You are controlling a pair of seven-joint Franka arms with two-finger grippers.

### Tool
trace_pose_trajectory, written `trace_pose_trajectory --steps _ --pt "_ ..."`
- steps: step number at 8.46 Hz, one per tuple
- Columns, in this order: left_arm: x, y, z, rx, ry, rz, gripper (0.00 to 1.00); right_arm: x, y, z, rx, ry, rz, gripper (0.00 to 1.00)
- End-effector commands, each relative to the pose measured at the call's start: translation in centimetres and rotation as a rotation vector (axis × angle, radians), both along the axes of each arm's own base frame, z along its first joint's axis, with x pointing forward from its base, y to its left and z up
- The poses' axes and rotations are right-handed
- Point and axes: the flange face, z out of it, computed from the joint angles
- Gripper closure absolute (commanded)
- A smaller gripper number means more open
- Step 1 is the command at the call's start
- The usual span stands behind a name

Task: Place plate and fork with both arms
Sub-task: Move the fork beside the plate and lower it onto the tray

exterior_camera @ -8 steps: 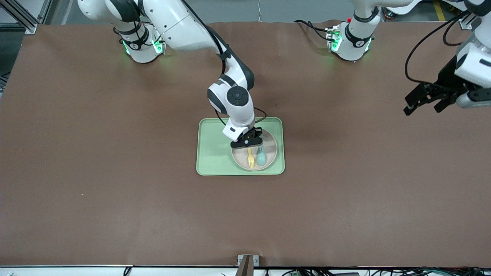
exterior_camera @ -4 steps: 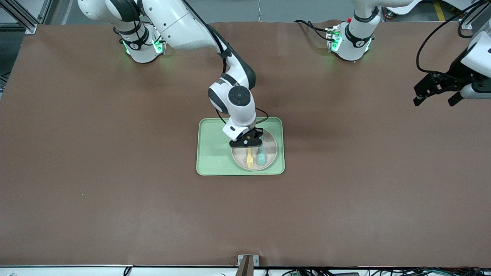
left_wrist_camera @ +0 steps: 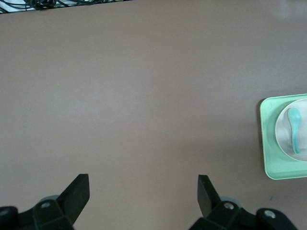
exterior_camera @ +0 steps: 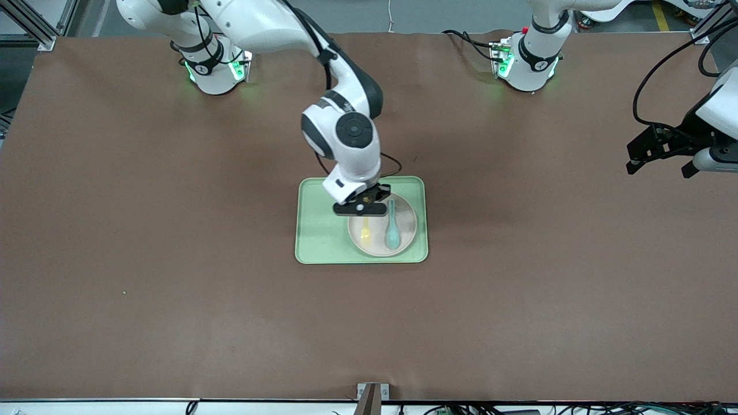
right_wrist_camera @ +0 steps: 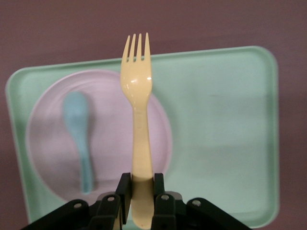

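Your right gripper (exterior_camera: 361,211) is clenched on the handle of the pale yellow fork (right_wrist_camera: 137,115), holding it lifted over the beige-pink plate (exterior_camera: 406,227) with the tines pointing away from the claw. Beneath that claw the plate sits in the light green tray (exterior_camera: 320,230), and a teal spoon (exterior_camera: 392,230) lies on the plate just beside the fork. Your left gripper (exterior_camera: 660,157) waits with fingers spread, empty, over bare brown table (exterior_camera: 173,288) at the left arm's end, well apart from the tray
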Motion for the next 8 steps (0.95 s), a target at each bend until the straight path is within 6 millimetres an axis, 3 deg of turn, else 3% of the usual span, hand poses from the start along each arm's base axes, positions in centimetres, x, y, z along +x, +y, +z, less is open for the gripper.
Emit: trace_pose_trajectory --steps 1,2,4,8 --pt "-2.1 -0.6 -0.3 0.013 -0.053 -0.032 0.01 1.2 -6.5 -2.7 -0.006 0.070 -0.013 0.99" --pt "-1.9 -0.2 -0.3 0.014 -0.054 -0.025 0.01 1.5 -8.3 -4.1 -0.001 0.074 -0.033 1.00" --pt "-1.4 0.2 -0.2 0.019 -0.057 -0.017 0.01 0.8 -9.2 -6.4 0.025 0.077 -0.049 1.00" --pt "-0.8 -0.3 -0.2 0.020 -0.059 -0.023 0.01 -0.4 -8.2 -7.7 0.045 0.074 -0.042 0.93"
